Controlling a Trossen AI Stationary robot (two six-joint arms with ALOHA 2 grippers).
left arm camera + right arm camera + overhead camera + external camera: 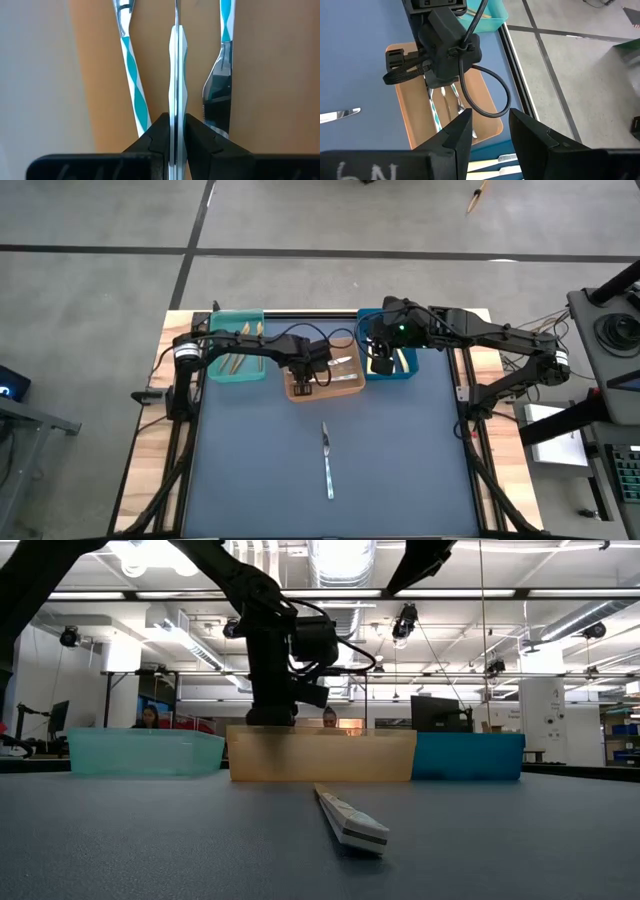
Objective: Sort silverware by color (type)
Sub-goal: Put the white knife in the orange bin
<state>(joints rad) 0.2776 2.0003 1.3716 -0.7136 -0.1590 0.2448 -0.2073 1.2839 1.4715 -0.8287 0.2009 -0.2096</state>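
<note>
On the left of the table the teal bin (pixel 236 346) is sitting at the back edge, with a few pale pieces of silverware (pixel 240 360) lying in it, too small to tell which kind. The left gripper (pixel 174 131) is hanging just above the orange bin (pixel 325 377) next door, and its fingers are pinching tight on a slim piece (pixel 176 65) seen edge-on: silver, with a white and teal handle. Beneath it, on the orange floor, a teal-and-white striped handle (pixel 132 70) is lying to one side, and a knife (pixel 219 85) with a serrated silver blade and the same striped handle is lying to the other.

Out on the blue mat (pixel 250 470), well apart from the bins, a lone knife (pixel 327 460) is lying lengthwise, silver blade pointing toward the bins, handle pale with dark bands near its end in the low view.

Over on the right, the right gripper (pixel 490 131) is hovering over the blue bin (pixel 372 369), its fingers standing apart and gripping nothing. Pale cream handles (pixel 384 364) are showing inside that bin beneath it.
</note>
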